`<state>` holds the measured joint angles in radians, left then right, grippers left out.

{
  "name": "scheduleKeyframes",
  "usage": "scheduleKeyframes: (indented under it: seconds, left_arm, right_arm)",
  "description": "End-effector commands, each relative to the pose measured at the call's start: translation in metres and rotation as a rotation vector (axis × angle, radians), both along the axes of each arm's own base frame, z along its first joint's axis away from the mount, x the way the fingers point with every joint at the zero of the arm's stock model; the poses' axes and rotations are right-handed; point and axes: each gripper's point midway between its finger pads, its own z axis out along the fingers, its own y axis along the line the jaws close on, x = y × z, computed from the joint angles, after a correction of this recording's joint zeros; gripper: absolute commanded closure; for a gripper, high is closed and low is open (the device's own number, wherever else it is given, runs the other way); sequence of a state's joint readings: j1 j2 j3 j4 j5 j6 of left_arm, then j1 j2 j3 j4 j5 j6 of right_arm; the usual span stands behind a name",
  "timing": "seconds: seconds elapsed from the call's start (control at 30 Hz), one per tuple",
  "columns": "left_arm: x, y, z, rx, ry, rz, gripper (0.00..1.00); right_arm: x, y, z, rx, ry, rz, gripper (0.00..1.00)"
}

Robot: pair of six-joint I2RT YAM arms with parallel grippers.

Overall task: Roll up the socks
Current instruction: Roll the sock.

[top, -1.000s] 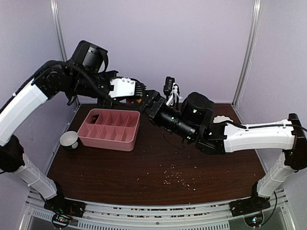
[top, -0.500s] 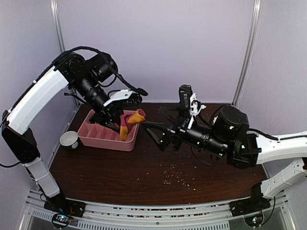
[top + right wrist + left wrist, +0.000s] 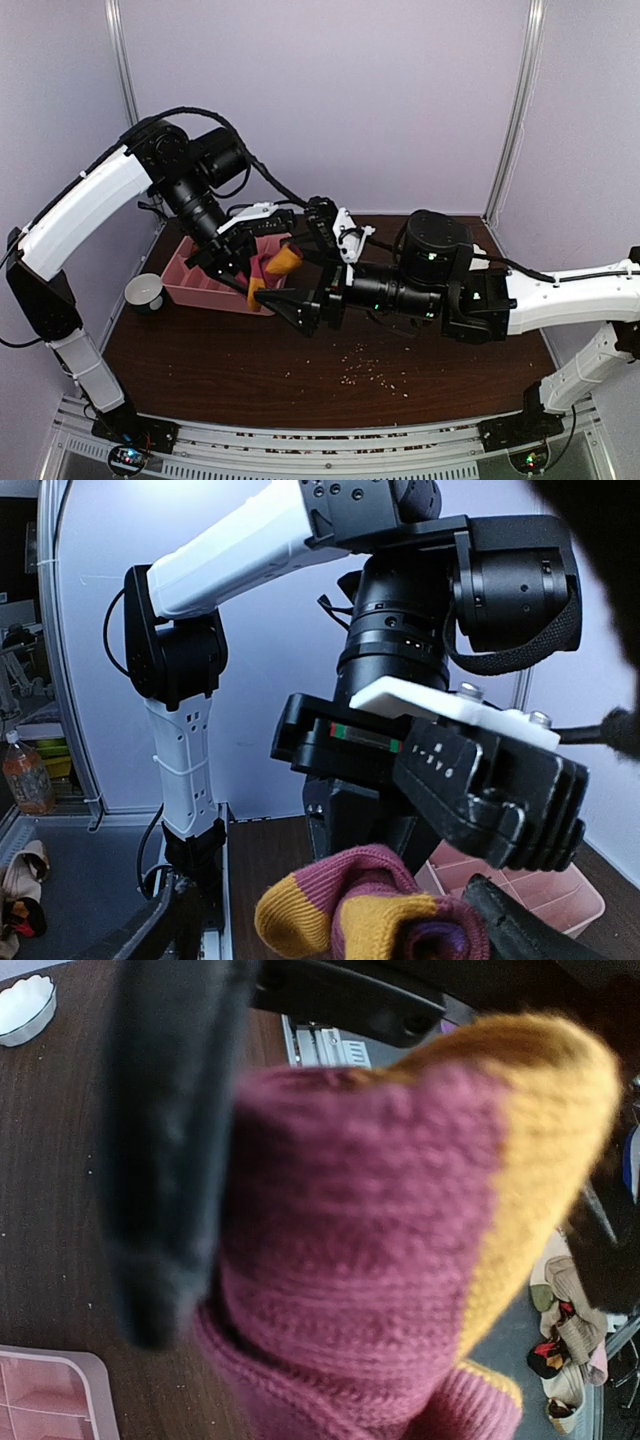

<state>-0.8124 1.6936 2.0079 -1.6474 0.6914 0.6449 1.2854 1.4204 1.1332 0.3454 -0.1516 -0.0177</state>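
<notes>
1. Socks [image 3: 275, 265] hang in the air in the top view, over the near right corner of the tray [image 3: 195, 285]. The left gripper [image 3: 250, 265] is clamped on them, and orange ends stick out to the right and downward. The right gripper [image 3: 288, 283] points in from the right with its jaws spread, one above and one below the socks. A cup [image 3: 145, 292] stands just left of the tray, and crumbs [image 3: 370, 370] dot the table [image 3: 200, 350].
2. Maroon and orange knit fills the left wrist view, pressed against one dark, blurred finger [image 3: 165, 1150] at the left. The other finger is hidden behind the fabric. A tray corner [image 3: 50, 1400] shows at the bottom left, and a white dish [image 3: 25, 1005] at the top left.
3. Low in the middle of the right wrist view, the socks [image 3: 370, 910] sit between this gripper's own fingers [image 3: 165, 920], which stand wide apart. Whether either finger touches the fabric, I cannot tell. The left gripper grips them from just above, with the tray [image 3: 560, 900] behind.
</notes>
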Motion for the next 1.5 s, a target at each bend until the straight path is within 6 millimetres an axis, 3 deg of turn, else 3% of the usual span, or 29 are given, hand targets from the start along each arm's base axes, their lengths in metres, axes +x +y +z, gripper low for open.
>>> scheduleKeyframes:
  seconds: [0.0, 0.13, 0.23, 0.27, 0.3, 0.33, 0.37, 0.4, 0.53, 0.6, 0.67, 0.7, 0.77, 0.83, 0.87, 0.97, 1.13, 1.27, 1.4, 1.47]
  left_arm:
    - [-0.016, 0.007, 0.015, -0.060, 0.035, -0.016, 1.00]
    - [-0.024, 0.009, 0.021, -0.092, 0.042, -0.033, 1.00]
    - [-0.028, 0.011, 0.022, -0.099, 0.054, -0.039, 1.00]
    - [-0.029, 0.011, 0.022, -0.098, 0.056, -0.040, 1.00]
    - [-0.031, 0.011, 0.021, -0.095, 0.060, -0.043, 1.00]
    - [-0.032, 0.011, 0.020, -0.092, 0.062, -0.047, 1.00]
    - [-0.034, 0.011, 0.019, -0.089, 0.064, -0.051, 1.00]
    - [-0.036, 0.011, 0.019, -0.087, 0.066, -0.054, 1.00]
    - [-0.041, 0.008, 0.024, -0.099, 0.070, -0.069, 1.00]
    - [-0.043, 0.008, 0.024, -0.099, 0.070, -0.071, 1.00]
    - [-0.044, 0.008, 0.023, -0.092, 0.063, -0.075, 1.00]
    - [-0.044, 0.008, 0.023, -0.088, 0.055, -0.076, 1.00]
    - [-0.041, 0.008, 0.024, -0.087, 0.033, -0.072, 0.97]
    - [-0.036, 0.008, 0.026, -0.078, 0.002, -0.057, 0.67]
    - [-0.033, 0.007, 0.027, -0.077, -0.011, -0.052, 0.58]
    - [-0.032, 0.006, 0.033, -0.094, -0.030, -0.051, 0.49]
    - [-0.034, 0.002, 0.039, -0.120, -0.003, -0.058, 0.46]
    - [-0.032, -0.001, 0.032, -0.103, 0.024, -0.054, 0.47]
    - [-0.020, -0.003, 0.033, -0.104, -0.005, -0.028, 0.58]
    - [-0.009, -0.003, 0.029, -0.086, -0.040, -0.001, 0.71]
  right_arm:
    - [-0.001, 0.010, 0.001, -0.049, -0.038, 0.033, 0.28]
    - [-0.005, 0.010, -0.001, -0.043, -0.026, 0.087, 0.57]
    - [-0.008, 0.009, -0.002, -0.051, -0.027, 0.110, 0.83]
    - [-0.009, 0.009, -0.002, -0.058, -0.024, 0.117, 0.82]
    - [-0.009, 0.009, -0.003, -0.064, -0.021, 0.119, 0.68]
    - [-0.009, 0.010, -0.004, -0.071, -0.019, 0.124, 0.39]
    - [-0.011, 0.012, -0.004, -0.078, -0.021, 0.135, 0.27]
    - [-0.012, 0.014, -0.004, -0.087, -0.023, 0.144, 0.27]
    - [-0.016, 0.021, -0.007, -0.116, -0.016, 0.188, 0.41]
    - [-0.015, 0.023, -0.007, -0.119, -0.004, 0.195, 0.64]
    - [-0.014, 0.023, -0.004, -0.112, 0.008, 0.201, 0.96]
    - [-0.012, 0.022, -0.003, -0.112, 0.011, 0.193, 1.00]
    - [-0.009, 0.022, -0.003, -0.121, 0.011, 0.175, 1.00]
    - [-0.005, 0.022, -0.004, -0.131, 0.010, 0.149, 1.00]
    - [-0.002, 0.021, -0.004, -0.132, 0.010, 0.130, 1.00]
    - [0.006, 0.017, -0.001, -0.107, 0.003, 0.057, 1.00]
    - [0.012, 0.011, 0.012, 0.002, -0.027, -0.066, 1.00]
    - [0.011, 0.009, 0.026, 0.070, -0.072, -0.141, 1.00]
    - [0.010, 0.006, 0.034, 0.113, -0.082, -0.195, 1.00]
    - [0.011, 0.005, 0.034, 0.133, -0.070, -0.221, 1.00]
